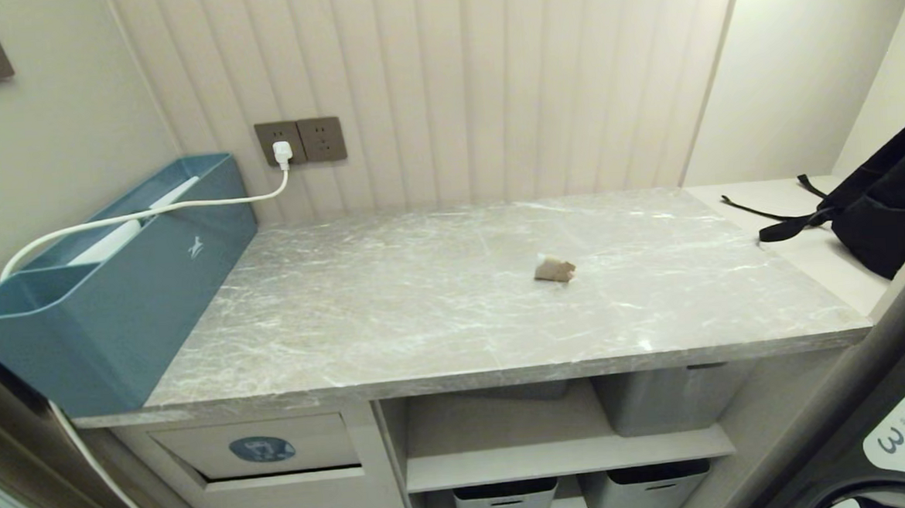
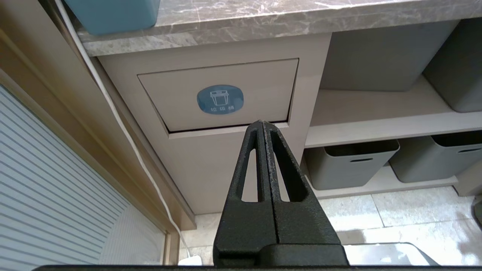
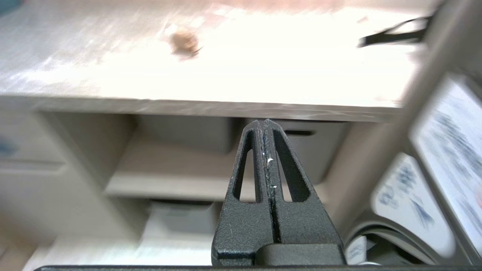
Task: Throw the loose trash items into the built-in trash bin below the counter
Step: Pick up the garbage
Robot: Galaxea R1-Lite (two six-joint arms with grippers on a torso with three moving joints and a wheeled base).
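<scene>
One loose trash item, a beige-brown crumpled paper wad (image 1: 554, 269), lies near the middle of the grey marble counter (image 1: 393, 311); the right wrist view shows the wad (image 3: 184, 40) blurred. The built-in trash bin's flap (image 1: 257, 447), with its blue oval sticker (image 2: 220, 99), sits in the beige cabinet front under the counter's left end. My left gripper (image 2: 261, 123) is shut and empty, low in front of the cabinet and pointing at the flap's lower edge. My right gripper (image 3: 263, 122) is shut and empty below the counter's front edge. Neither gripper shows in the head view.
A large teal-blue box (image 1: 113, 279) stands on the counter's left end with a white cable (image 1: 148, 213) running to a wall socket. A black backpack (image 1: 895, 200) rests at the far right. Grey tubs (image 1: 504, 503) fill the shelves. A washing machine front (image 1: 903, 432) stands at the right.
</scene>
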